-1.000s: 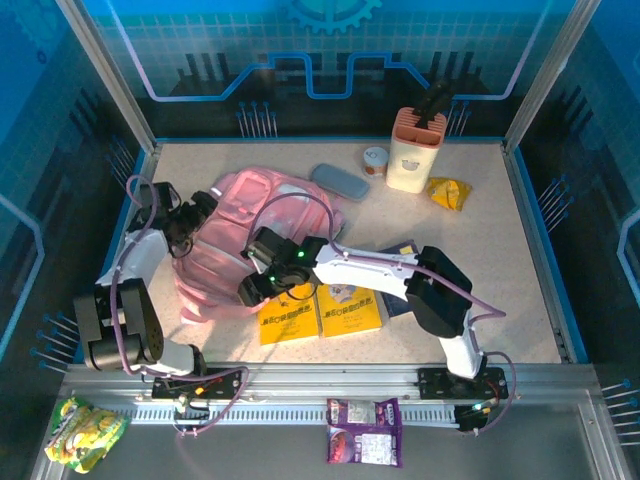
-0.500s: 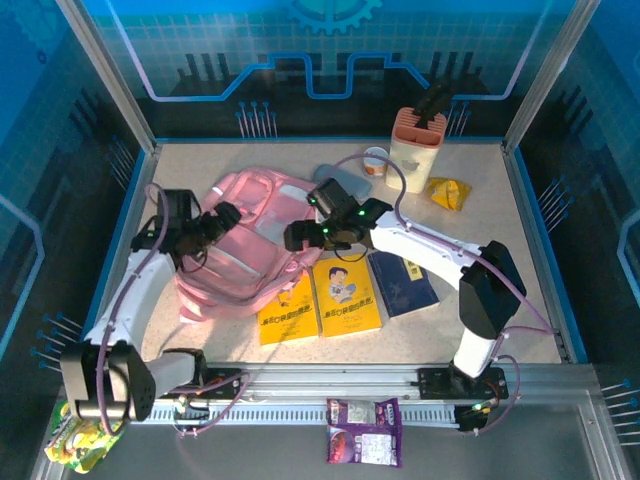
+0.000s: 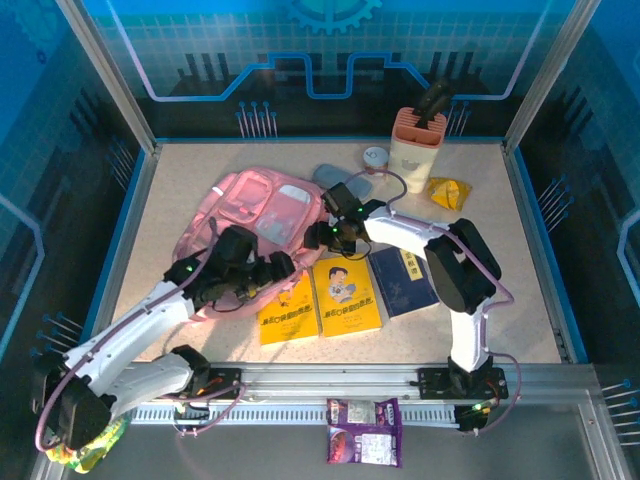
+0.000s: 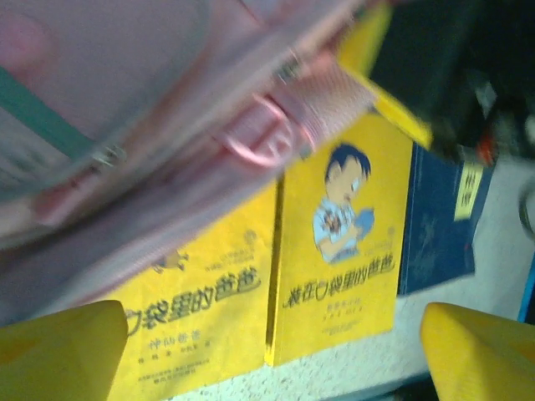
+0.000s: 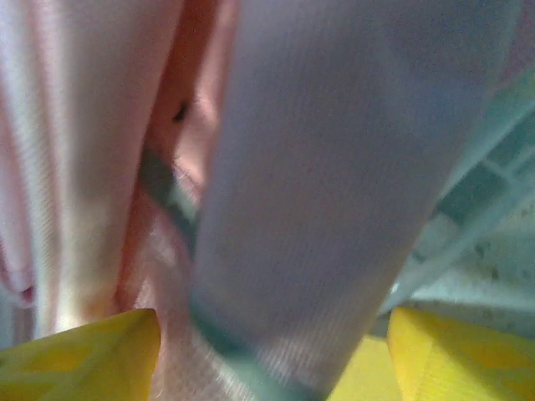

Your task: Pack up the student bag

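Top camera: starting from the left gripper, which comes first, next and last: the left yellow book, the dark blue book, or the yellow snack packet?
From the left gripper:
1. Left yellow book, right beside it.
2. Dark blue book, further right.
3. Yellow snack packet, far back on the right.

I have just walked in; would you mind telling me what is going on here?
Two robot arms are working on the student bag, a pink backpack lying flat. The left gripper hovers open at the bag's near edge, beside the yellow books. The right gripper is at the bag's right side with pink fabric between its fingers; whether it grips is unclear. The yellow books and a blue book lie outside the bag, not yet packed.
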Controlling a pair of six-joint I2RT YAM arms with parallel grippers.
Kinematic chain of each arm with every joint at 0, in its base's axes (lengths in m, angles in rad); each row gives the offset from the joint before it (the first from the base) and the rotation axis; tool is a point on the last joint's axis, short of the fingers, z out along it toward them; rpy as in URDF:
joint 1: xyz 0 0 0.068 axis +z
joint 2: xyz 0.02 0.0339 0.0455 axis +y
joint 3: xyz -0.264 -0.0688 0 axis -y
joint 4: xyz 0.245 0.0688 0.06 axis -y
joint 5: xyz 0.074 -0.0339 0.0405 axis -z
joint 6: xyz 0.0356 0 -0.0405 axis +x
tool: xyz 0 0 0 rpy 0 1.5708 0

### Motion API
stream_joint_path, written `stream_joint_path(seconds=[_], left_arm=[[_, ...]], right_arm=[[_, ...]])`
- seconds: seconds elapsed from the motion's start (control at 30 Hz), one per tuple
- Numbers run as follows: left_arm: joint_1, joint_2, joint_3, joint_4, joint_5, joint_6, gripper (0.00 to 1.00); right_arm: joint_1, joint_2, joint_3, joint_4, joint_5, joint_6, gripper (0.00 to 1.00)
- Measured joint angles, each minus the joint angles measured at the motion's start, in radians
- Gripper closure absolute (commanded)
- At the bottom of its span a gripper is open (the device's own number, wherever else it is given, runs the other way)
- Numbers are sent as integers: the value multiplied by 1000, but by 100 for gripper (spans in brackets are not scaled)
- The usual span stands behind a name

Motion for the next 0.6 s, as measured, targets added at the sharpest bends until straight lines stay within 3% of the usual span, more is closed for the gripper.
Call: stream_joint_path(seconds=[0.13, 0.27, 0.4, 0.6], left_arm=[[-146, 41, -32, 66, -16, -22, 20], [-204, 83, -82, 138, -28, -17, 24], [-187, 92, -158, 182, -65, 15, 33], [-32, 78, -170, 182, -107, 134, 38]], right_arm=[[-2, 21, 10, 43, -18, -6, 62], [-3, 20, 10, 80, -24, -10, 83], [-6, 10, 10, 99, -39, -16, 93], [-6, -55, 15, 102, -52, -1, 100]])
